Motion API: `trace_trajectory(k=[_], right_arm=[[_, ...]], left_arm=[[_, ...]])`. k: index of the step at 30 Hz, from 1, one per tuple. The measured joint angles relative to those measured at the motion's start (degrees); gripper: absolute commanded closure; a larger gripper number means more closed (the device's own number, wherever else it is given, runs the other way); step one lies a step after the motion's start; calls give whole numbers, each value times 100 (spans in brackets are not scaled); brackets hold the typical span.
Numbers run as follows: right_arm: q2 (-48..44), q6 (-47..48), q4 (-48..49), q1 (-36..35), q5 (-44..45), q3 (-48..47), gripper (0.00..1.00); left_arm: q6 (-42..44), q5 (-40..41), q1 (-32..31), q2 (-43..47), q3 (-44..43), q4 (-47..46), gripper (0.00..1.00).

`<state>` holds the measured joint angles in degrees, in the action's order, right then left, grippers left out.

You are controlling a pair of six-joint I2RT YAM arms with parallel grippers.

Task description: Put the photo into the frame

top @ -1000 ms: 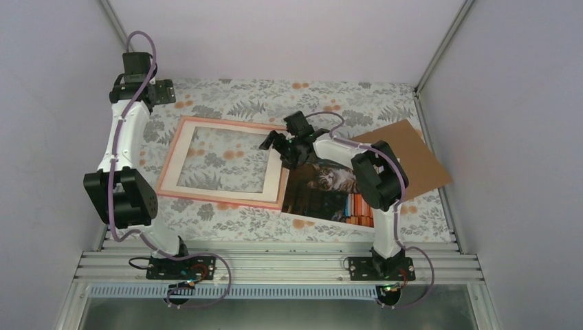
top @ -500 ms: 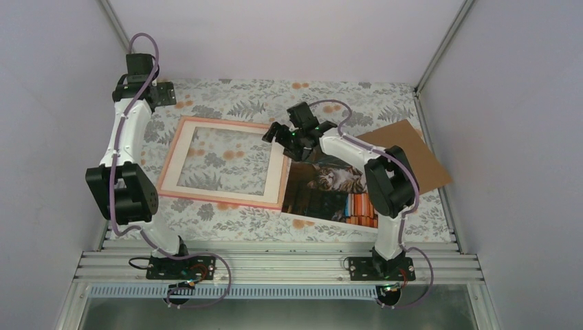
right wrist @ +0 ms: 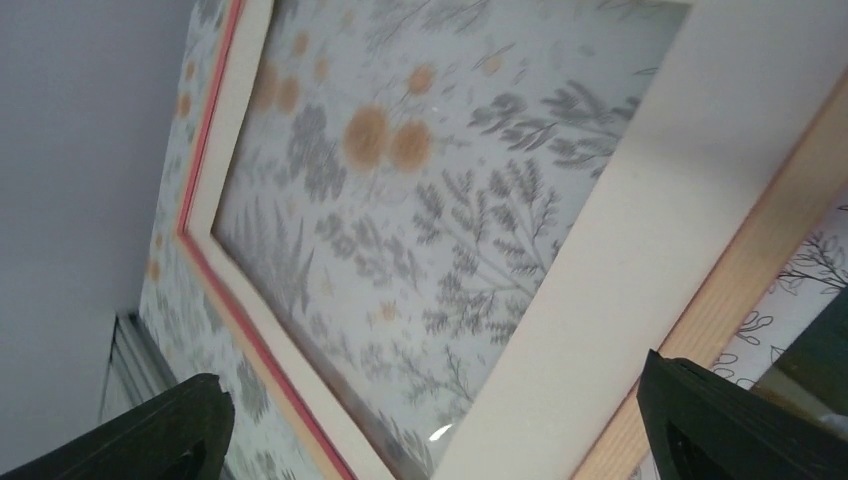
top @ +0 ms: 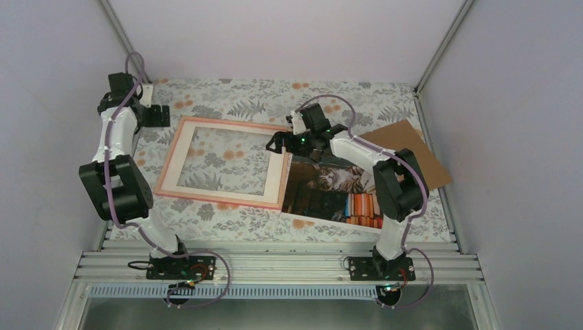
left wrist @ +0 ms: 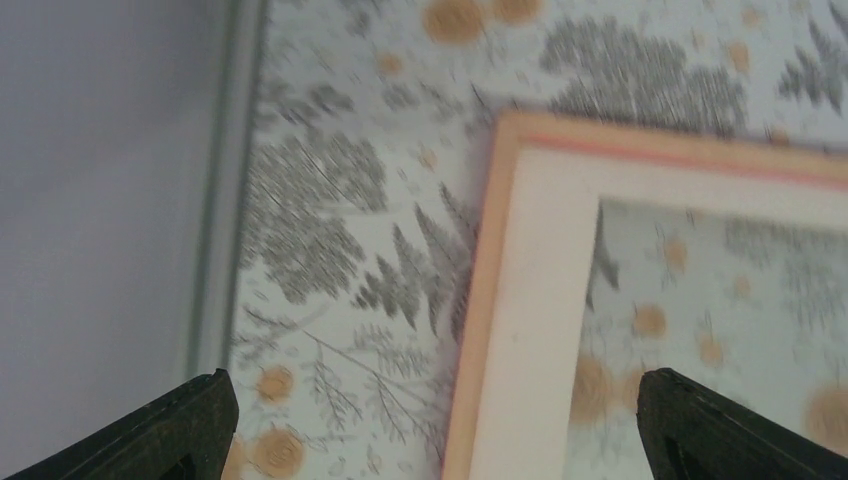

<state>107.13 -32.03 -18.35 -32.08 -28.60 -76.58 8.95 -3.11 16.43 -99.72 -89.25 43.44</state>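
Observation:
The frame [top: 170,162] lies flat on the table, pale back up, with the floral cloth showing through its clear pane. The photo [top: 328,184] of the cat and books lies right of it, its left edge at the frame's right rail and partly hidden by my right arm. My left gripper [top: 159,115] is open and empty over the cloth beside the frame's far left corner [left wrist: 530,290]. My right gripper [top: 278,142] is open and empty above the frame's far right corner, looking down on the pale rail [right wrist: 640,240] and the pane.
A plain brown backing board [top: 414,157] lies at the right, behind the photo. The table has a floral cloth [top: 227,93]. Grey walls close in on the left, back and right. A metal rail [top: 275,265] runs along the near edge.
My left gripper has moved down toward the frame's far left corner. My right wrist has shifted a little back and right over the frame's far right corner. The frame and photo have not moved.

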Motion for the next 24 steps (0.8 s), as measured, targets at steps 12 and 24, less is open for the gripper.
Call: trace_trajectory(k=[12,24], right_arm=[[-782,3067,-723,1469,-1508,385,0],[-1316,5525,-3296,4570,-1543,387,1]], left_arm=[[1740,-2004,-1292,315,1047,-90,0],[3324,-2291,-4660,492,1759,-1268,2]])
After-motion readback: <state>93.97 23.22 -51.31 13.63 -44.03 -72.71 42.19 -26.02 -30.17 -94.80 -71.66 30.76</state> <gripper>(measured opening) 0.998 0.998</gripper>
